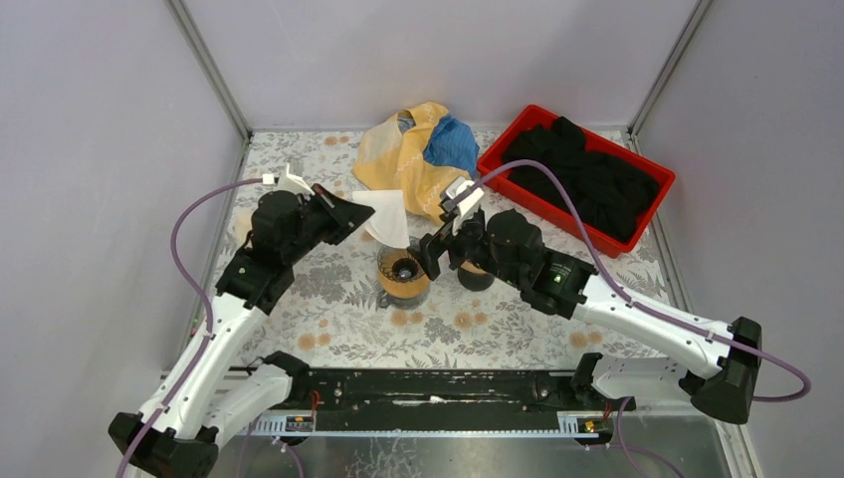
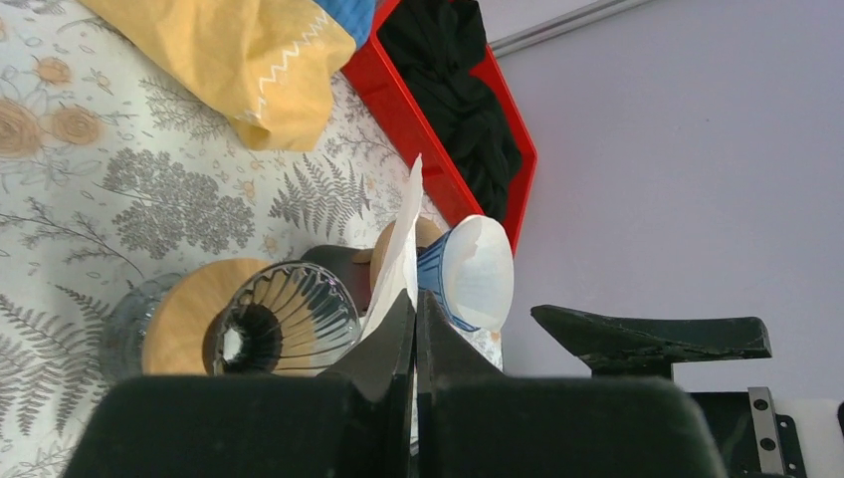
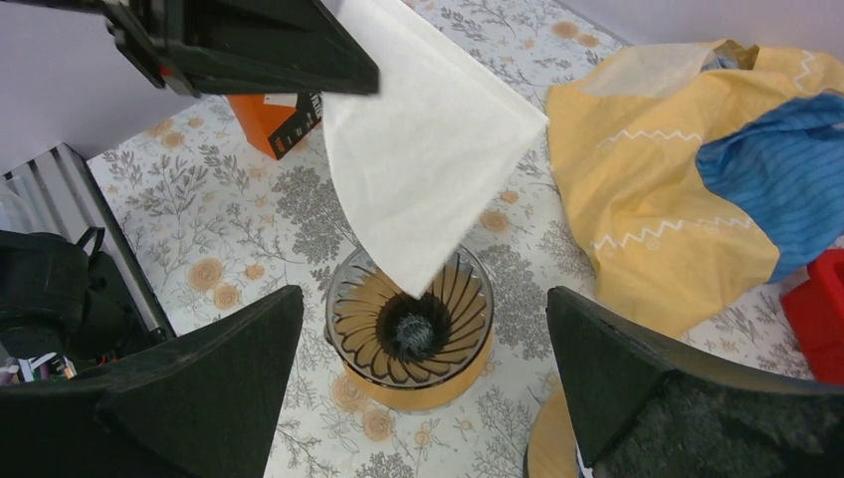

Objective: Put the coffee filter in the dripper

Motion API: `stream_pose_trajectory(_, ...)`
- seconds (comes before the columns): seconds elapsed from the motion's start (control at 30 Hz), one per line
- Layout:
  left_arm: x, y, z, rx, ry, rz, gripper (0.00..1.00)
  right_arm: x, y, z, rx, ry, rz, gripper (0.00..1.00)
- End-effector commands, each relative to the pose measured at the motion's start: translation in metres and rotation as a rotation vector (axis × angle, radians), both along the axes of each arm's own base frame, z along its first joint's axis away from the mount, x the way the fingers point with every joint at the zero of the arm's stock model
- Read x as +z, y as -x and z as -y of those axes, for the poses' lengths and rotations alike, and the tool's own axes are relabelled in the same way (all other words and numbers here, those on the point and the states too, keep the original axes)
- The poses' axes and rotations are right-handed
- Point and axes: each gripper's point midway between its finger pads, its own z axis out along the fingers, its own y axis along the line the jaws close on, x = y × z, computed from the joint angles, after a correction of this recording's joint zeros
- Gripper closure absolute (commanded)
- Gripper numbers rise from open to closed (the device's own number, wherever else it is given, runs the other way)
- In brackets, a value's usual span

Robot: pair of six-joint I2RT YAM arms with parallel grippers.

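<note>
Above dripper (image 3: 460,307), filter (image 3: 418,149) tip down (pinched)

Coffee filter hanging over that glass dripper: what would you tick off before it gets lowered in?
1. Grip on the coffee filter: the left gripper is shut on its edge. Ok.
2. Aim: the filter's tip points at the middle of the dripper. Ok.
3. Dripper upright and empty inside. Ok.
4. Filter opened into a cone: it looks flat and folded. Not ok.
5. Right gripper out of the way: open, with its jaws higher than the dripper and apart from it. Ok.
</note>
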Motion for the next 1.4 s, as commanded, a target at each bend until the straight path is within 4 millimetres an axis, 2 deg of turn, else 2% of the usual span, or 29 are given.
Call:
stream_pose_trajectory(0.0, 0.014, -0.009, 0.007, 0.059, 0.047, 0.055, 1.0, 0.042, -0.003, -0.014, -0.016, -0.083, 0.116, 0.0)
stream_pose_trajectory(0.37, 0.006, -0.005, 0.035, 0.023, 0.056, 0.024, 1.0, 0.03, -0.014, -0.034, -0.156, 0.011, 0.211, 0.08)
stream_pose_trajectory(0.7, 0.003, -0.002, 0.045, 0.005, 0.054, 0.015, 1.0, 0.014, -0.031, -0.029, -0.359, 0.096, 0.283, 0.12)
stream_pose_trajectory(0.93, -0.001, 0.0, 0.048, -0.002, 0.054, 0.004, 1.0, 0.008, -0.037, -0.028, -0.41, 0.132, 0.312, 0.18)
stream_pose_trajectory(1.37, -0.002, 0.0, 0.048, 0.0, 0.052, 0.002, 1.0, 0.0, -0.045, -0.014, -0.529, 0.191, 0.356, 0.28)
